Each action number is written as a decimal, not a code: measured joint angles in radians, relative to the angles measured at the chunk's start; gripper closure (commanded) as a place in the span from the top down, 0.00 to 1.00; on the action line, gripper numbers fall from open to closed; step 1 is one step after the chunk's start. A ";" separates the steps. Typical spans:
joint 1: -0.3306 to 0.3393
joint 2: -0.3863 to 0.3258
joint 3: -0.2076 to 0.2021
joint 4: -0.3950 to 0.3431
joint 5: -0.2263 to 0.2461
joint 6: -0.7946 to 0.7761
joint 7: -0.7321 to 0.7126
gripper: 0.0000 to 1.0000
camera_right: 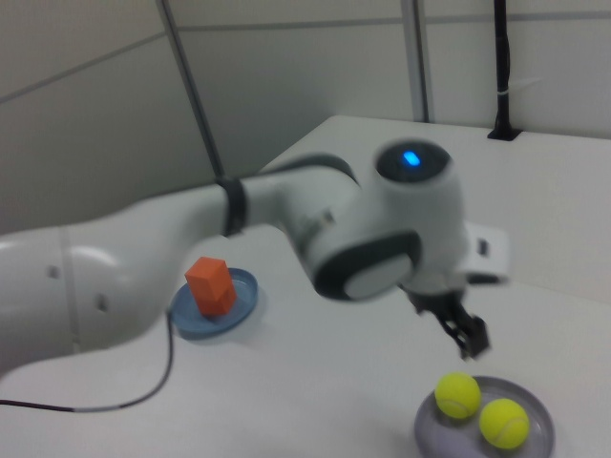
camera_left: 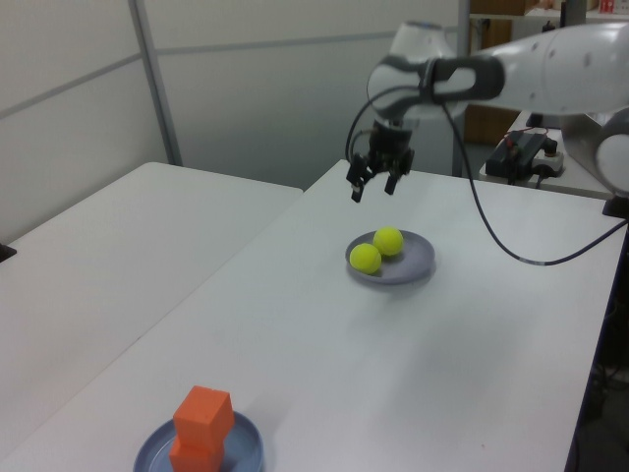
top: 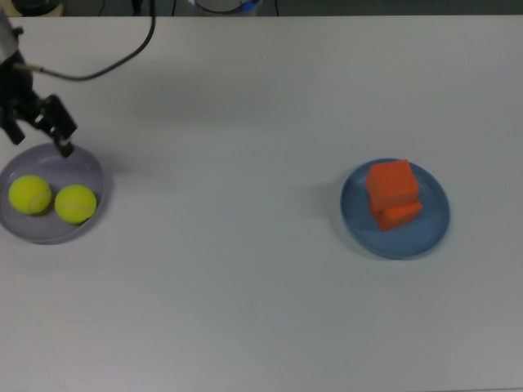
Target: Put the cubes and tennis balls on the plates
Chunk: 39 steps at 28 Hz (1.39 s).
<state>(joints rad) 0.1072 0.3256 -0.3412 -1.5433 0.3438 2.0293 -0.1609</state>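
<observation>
Top view, left to right. The fingers (top: 38, 131) are spread apart and empty, raised clear of the lavender plate (top: 90, 167) at the top view's left edge. Two balls (top: 31, 195) (top: 76, 203) rest on this plate, side by side with a small gap between them. Well apart, toward the top view's right, the blue plate (top: 433, 233) sits on the desk (top: 245, 269) and carries two orange cubes (top: 391, 184) (top: 399, 216), stacked one on the other.
</observation>
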 measured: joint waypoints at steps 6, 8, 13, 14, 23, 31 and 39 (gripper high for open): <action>0.044 -0.096 0.039 -0.001 -0.064 -0.087 0.074 1.00; 0.044 -0.119 0.068 0.000 -0.091 -0.127 0.091 1.00; 0.043 -0.176 0.151 -0.001 -0.153 -0.229 0.132 1.00; 0.043 -0.185 0.168 -0.001 -0.168 -0.245 0.142 1.00; 0.027 -0.243 0.320 -0.006 -0.283 -0.295 0.247 1.00; 0.023 -0.274 0.325 -0.009 -0.284 -0.308 0.249 1.00; 0.023 -0.275 0.327 -0.012 -0.284 -0.318 0.250 1.00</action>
<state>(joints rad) 0.1304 0.0504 -0.0137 -1.5555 0.0599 1.7113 0.0887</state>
